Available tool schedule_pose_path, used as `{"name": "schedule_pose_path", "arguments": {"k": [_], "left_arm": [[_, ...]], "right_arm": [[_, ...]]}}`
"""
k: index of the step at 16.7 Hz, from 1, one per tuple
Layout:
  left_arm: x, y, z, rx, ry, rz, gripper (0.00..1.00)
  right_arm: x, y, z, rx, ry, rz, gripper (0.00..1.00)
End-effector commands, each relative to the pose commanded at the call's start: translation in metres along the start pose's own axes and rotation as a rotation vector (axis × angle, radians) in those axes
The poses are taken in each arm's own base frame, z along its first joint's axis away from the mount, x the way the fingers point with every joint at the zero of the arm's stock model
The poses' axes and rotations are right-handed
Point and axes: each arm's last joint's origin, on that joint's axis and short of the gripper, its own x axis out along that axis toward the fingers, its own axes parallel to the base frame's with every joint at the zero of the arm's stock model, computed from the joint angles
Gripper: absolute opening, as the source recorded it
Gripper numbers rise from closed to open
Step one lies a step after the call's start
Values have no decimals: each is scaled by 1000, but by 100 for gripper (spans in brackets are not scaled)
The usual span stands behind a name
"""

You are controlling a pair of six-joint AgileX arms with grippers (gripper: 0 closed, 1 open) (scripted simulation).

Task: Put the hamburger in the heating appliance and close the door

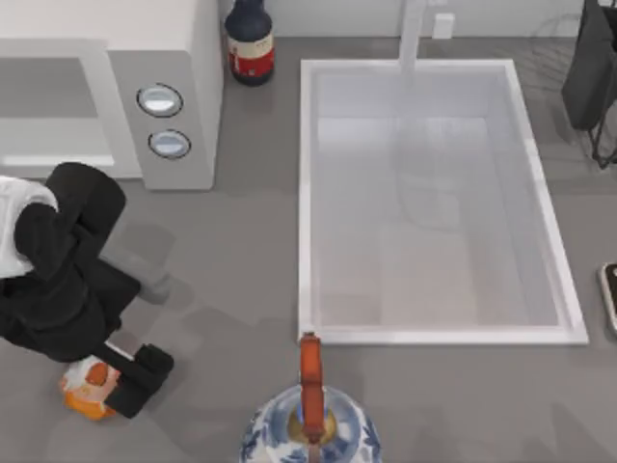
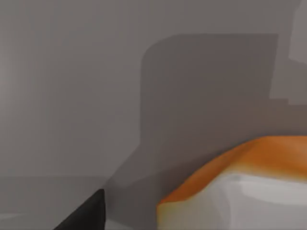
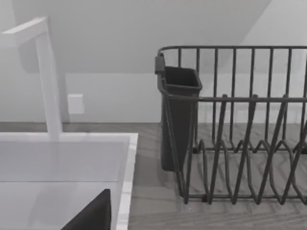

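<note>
While the left gripper (image 1: 114, 383) sits down at the hamburger (image 1: 87, 386), jaw gap & hold unclear, nothing's done: burger still outside microwave (image 1: 169, 58), door unshut.

We log a grey table (image 1: 241, 241), microwave (image 1: 174, 58) and dark bottle (image 1: 250, 43) at back, sink (image 1: 439, 335) set in, hamburger (image 1: 87, 386) and kettle (image 1: 308, 424) at front, dish rack (image 3: 240, 143) at right.
</note>
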Motion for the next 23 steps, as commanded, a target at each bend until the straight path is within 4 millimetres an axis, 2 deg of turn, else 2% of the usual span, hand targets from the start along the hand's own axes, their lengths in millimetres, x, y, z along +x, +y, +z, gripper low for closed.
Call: {"name": "schedule_pose_path", "arguments": {"k": [12, 20, 21, 23], "left_arm": [[0, 0, 0, 0, 0, 0, 2], [0, 0, 0, 0, 0, 0, 0], [-22, 1, 1, 0, -39, -8, 0], [-25, 1, 3, 2, -37, -8, 0]], "right_arm": [[0, 0, 0, 0, 0, 0, 100], [0, 0, 0, 0, 0, 0, 100], [0, 0, 0, 0, 0, 0, 100], [0, 0, 0, 0, 0, 0, 100]]}}
